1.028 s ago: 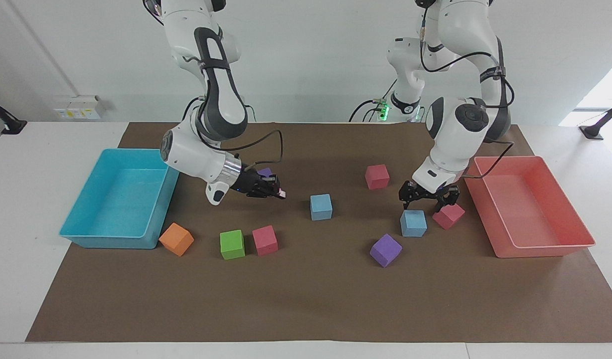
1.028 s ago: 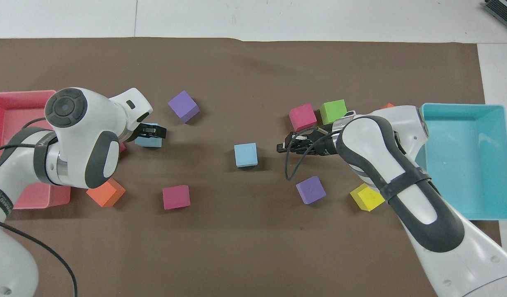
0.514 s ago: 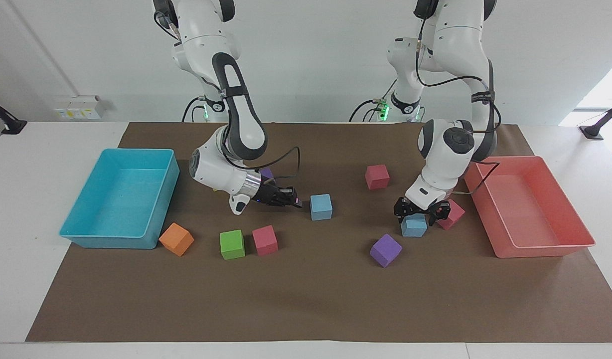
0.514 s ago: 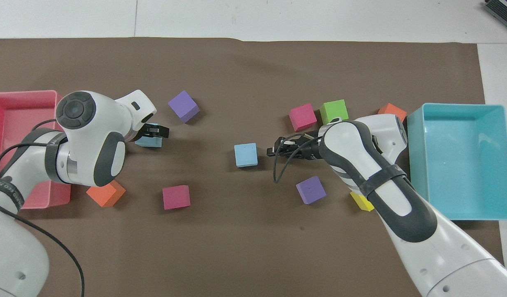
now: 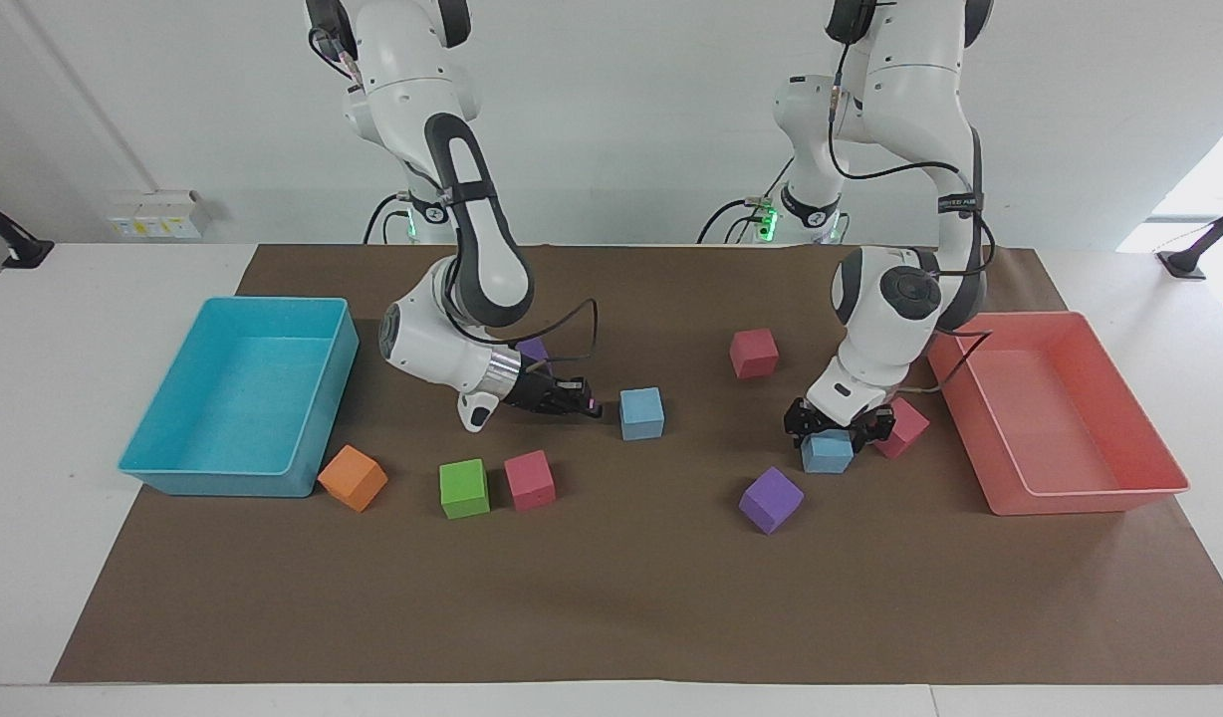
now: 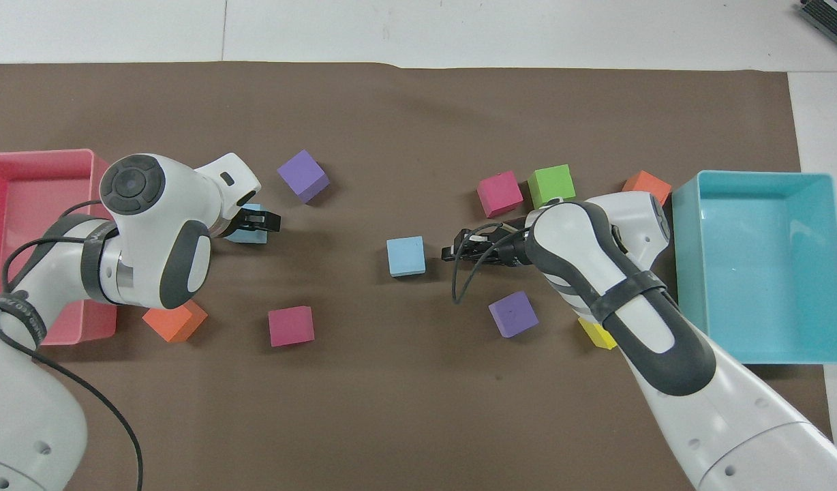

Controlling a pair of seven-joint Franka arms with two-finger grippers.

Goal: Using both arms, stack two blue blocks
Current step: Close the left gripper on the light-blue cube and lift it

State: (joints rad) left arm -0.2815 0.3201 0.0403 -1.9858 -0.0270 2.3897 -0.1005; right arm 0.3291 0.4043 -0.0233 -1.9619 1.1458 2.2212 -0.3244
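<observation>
One blue block (image 5: 641, 413) (image 6: 405, 256) sits in the middle of the brown mat. My right gripper (image 5: 590, 406) (image 6: 447, 254) is shut, low over the mat and level with this block, a small gap from its side toward the right arm's end. The other blue block (image 5: 827, 453) (image 6: 249, 236) lies toward the left arm's end, touching a pink-red cube (image 5: 902, 426). My left gripper (image 5: 839, 423) (image 6: 253, 219) is open, lowered over this block with a finger on either side of its top. The left arm hides much of the block in the overhead view.
A turquoise tray (image 5: 223, 483) stands at the right arm's end and a pink tray (image 5: 1080, 498) at the left arm's. Loose cubes: two purple (image 5: 771, 500), three pink-red (image 5: 753, 352) (image 5: 529, 479), one green (image 5: 464, 488), two orange (image 5: 353, 477) (image 6: 175, 320), one yellow (image 6: 599, 334).
My left gripper has come down from above the blue block until its open fingers flank it. My right gripper has moved, shut, toward the middle blue block and sunk lower.
</observation>
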